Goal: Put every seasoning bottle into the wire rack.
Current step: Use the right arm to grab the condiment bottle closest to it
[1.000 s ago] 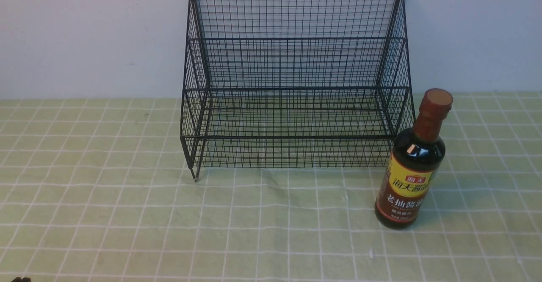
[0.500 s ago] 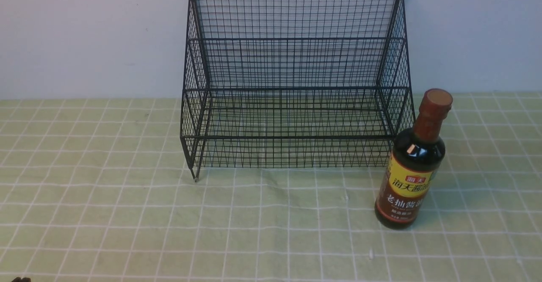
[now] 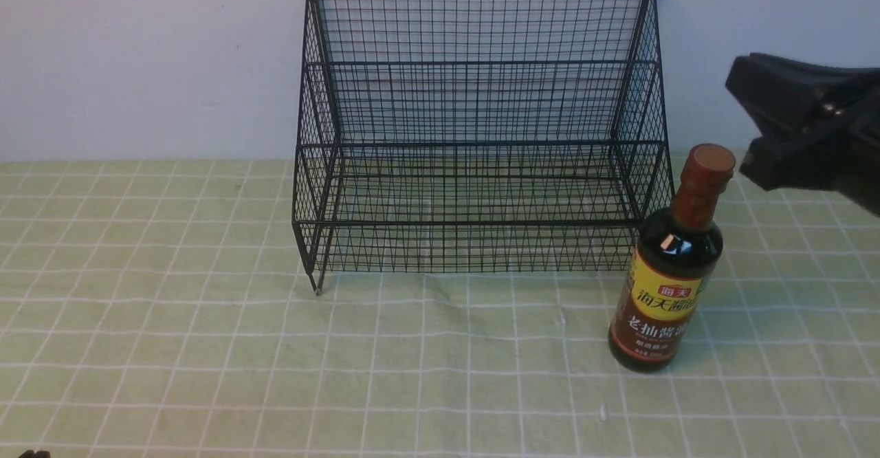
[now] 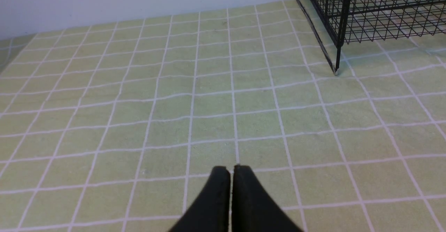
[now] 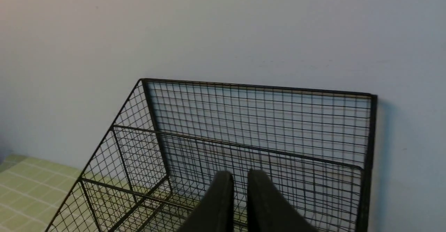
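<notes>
1. One seasoning bottle point(image 3: 665, 286) stands upright on the checked cloth point(image 3: 206, 348), its long axis vertical and its cap point(image 3: 712, 159) pointing up.
2. It sits outside the one wire rack point(image 3: 481, 63), at 4 o'clock, by the front corner.
3. My right pincer point(image 5: 237, 172) hovers at 2 o'clock from the cap, fingers nearly together, empty.
4. My left pincer point(image 4: 231, 167) is closed, empty.

Right arm point(image 3: 818, 128): cut off by the front view's right edge.
Wire rack point(image 3: 481, 100): right front corner hidden behind the seasoning bottle point(image 3: 665, 286); the left wrist view shows one corner only.
Dark speck point(image 3: 33, 454): too small to identify.
</notes>
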{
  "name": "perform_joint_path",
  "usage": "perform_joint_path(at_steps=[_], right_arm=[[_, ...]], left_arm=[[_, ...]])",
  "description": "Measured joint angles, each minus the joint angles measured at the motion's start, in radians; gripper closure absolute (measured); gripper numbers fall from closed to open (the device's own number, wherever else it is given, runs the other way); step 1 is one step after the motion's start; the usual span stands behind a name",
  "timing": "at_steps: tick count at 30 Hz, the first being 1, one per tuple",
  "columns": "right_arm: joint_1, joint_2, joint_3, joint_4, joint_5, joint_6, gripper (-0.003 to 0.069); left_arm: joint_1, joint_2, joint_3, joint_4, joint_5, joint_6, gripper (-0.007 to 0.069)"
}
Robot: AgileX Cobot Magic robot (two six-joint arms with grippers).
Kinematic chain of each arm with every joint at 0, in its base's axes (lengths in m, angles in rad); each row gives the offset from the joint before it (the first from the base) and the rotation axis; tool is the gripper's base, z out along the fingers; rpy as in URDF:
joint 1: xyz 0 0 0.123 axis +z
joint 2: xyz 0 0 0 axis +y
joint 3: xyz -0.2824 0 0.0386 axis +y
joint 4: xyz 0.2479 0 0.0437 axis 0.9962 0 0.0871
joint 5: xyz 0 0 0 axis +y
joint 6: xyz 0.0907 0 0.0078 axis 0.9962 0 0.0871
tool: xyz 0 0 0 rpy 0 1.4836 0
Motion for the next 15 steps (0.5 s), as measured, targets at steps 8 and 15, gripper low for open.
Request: perform_joint_path(at_steps=[8, 15], right_arm=[[0.0, 0.108, -0.005, -0.031, -0.018, 0.005, 0.028], [0.0, 0.177, -0.005, -0.032, 0.05, -0.022, 0.0054]], left_arm=[[0.0, 0.0, 0.0, 0.0, 0.0, 0.0, 0.0631], [0.0, 0.0, 0.0, 0.0, 0.0, 0.0, 0.0631]])
